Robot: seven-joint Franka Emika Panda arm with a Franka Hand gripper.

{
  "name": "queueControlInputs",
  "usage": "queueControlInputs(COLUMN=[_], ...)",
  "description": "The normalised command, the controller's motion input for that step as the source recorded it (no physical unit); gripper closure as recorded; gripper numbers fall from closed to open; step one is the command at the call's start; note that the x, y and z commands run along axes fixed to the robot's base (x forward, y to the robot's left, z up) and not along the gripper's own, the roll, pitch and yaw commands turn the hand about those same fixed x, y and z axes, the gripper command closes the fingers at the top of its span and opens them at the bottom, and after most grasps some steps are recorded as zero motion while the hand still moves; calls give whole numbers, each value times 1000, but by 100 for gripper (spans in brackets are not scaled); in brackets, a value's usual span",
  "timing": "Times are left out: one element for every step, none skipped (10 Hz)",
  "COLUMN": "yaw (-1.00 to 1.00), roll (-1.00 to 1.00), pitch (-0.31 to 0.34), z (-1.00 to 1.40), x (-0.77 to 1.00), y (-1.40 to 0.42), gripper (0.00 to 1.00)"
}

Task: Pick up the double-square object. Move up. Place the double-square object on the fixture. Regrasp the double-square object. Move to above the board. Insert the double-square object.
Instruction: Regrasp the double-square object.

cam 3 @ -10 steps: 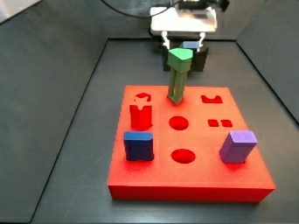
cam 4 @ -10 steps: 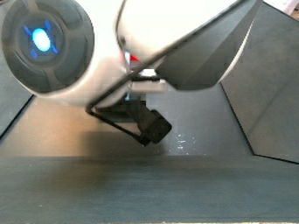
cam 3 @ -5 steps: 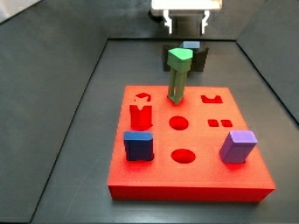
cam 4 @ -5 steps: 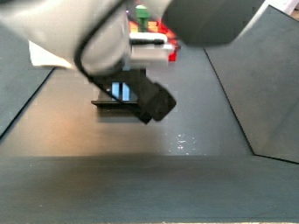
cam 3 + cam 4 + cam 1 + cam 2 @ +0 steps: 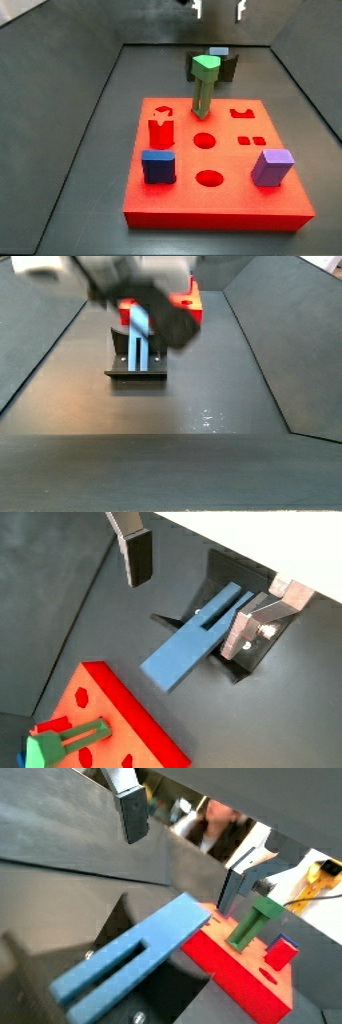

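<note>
The double-square object (image 5: 198, 640), a slim slate-blue bar, leans in the dark fixture (image 5: 249, 662), its upper end toward the red board. In both side views it shows the same way, the double-square object (image 5: 140, 342) tilted in the fixture (image 5: 138, 373). My gripper (image 5: 219, 8) hangs open well above the fixture, at the frame's upper edge. In both wrist views the fingers (image 5: 135, 554) stand wide apart, free of the bar. The red board (image 5: 214, 175) lies nearer the camera.
On the board stand a tall green peg (image 5: 202, 88), a red peg (image 5: 162, 127), a dark-blue block (image 5: 159, 166) and a purple block (image 5: 273, 168). Round and stepped holes show in its top. Dark walls rise around the floor on both sides.
My gripper has let go of the bar and risen straight up from the fixture. The bar stays leaning in the fixture.
</note>
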Motion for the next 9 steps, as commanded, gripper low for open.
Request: queueControlInputs(yaw=[14,14,13,13,13,13,13,13,14], roll=[1000,1000,1000,1000,1000,1000,1000,1000,1000], pitch=[54,50,46,44,40,36,31,30,23], z=[861,817,762,683,486,264,85,60,46], x=[-46,-57,-59,-66,-67,-55,-34,-30,-37], y=[-1000,-1000,-1000,-1000,-916,-723,-459,-322,-29], gripper=[0,0,0,0,0,0,0,0,0])
